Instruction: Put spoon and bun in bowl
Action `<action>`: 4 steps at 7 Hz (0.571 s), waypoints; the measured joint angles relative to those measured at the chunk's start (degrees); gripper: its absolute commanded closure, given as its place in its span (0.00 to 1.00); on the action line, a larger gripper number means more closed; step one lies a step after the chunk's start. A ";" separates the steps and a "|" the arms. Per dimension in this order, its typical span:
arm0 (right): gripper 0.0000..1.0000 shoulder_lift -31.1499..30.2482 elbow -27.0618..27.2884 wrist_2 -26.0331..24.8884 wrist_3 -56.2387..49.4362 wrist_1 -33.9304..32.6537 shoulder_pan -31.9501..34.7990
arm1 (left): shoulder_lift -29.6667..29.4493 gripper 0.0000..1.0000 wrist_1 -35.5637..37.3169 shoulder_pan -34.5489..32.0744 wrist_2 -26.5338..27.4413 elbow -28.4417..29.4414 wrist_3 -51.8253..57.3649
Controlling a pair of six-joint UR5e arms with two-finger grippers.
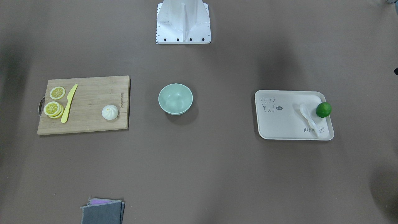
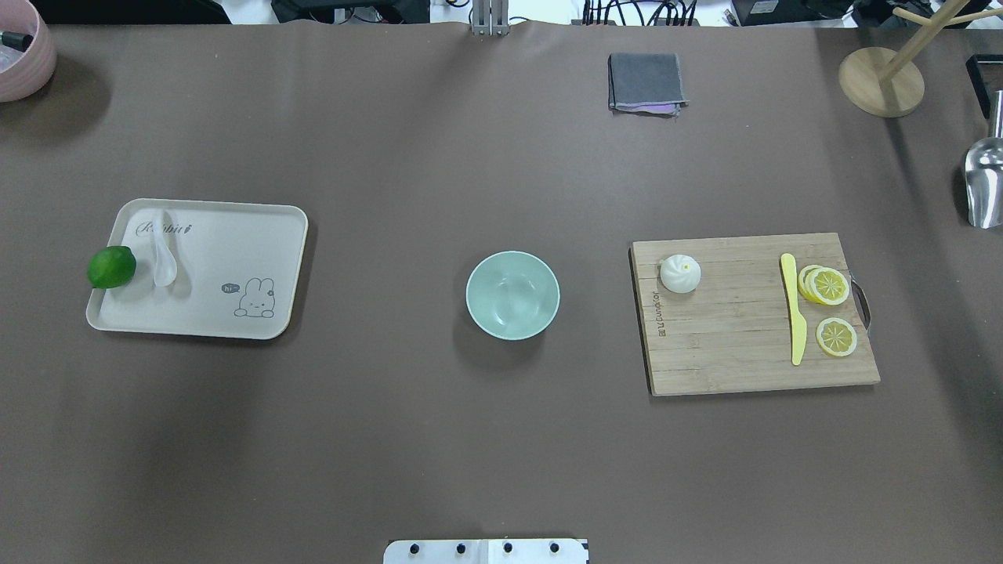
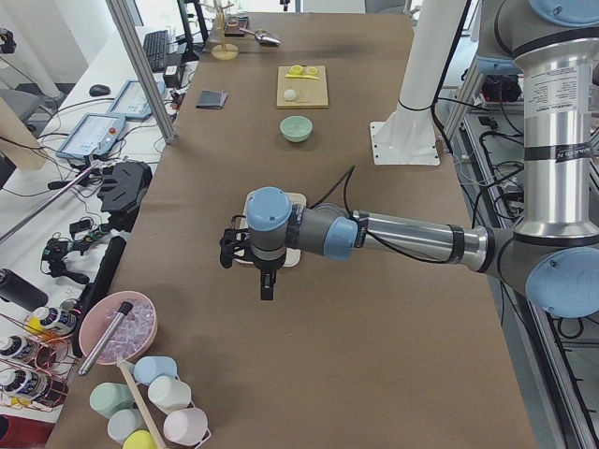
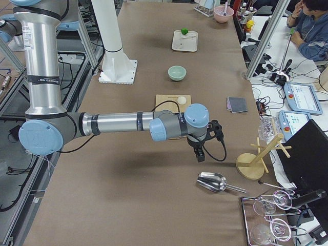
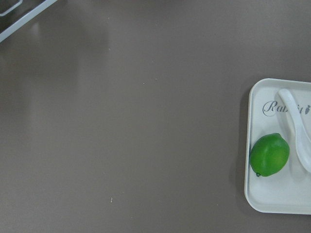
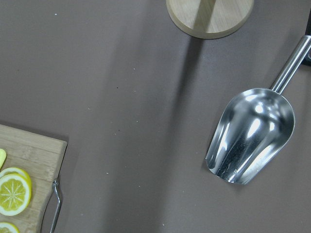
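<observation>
The white spoon (image 2: pixel 164 252) lies on the cream tray (image 2: pixel 235 251), next to a green lime (image 2: pixel 111 266); it also shows in the left wrist view (image 5: pixel 297 133). The white bun (image 2: pixel 680 274) sits on the wooden cutting board (image 2: pixel 736 345). The mint-green bowl (image 2: pixel 512 294) stands empty at the table's middle. My left gripper (image 3: pixel 267 283) hangs above the table near the tray's outer end. My right gripper (image 4: pixel 200 154) hangs beyond the board's outer end. Both show only in the side views, so I cannot tell whether they are open or shut.
A yellow knife (image 2: pixel 793 317) and lemon slices (image 2: pixel 827 286) lie on the board. A metal scoop (image 6: pixel 250 136) and a wooden stand (image 2: pixel 881 78) are at the right end. A grey cloth (image 2: pixel 646 82) lies at the far edge, a pink bowl (image 2: pixel 23 47) at the far left.
</observation>
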 measured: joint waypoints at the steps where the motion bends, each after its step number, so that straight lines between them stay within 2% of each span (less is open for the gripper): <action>1: 0.00 -0.02 0.08 0.06 0.21 0.04 -0.01 | -0.18 0.02 -1.09 0.01 0.22 -0.04 -0.05; 4: 0.00 0.33 0.39 2.38 0.93 0.04 -0.92 | -5.07 0.02 -2.57 1.56 0.01 3.29 -4.64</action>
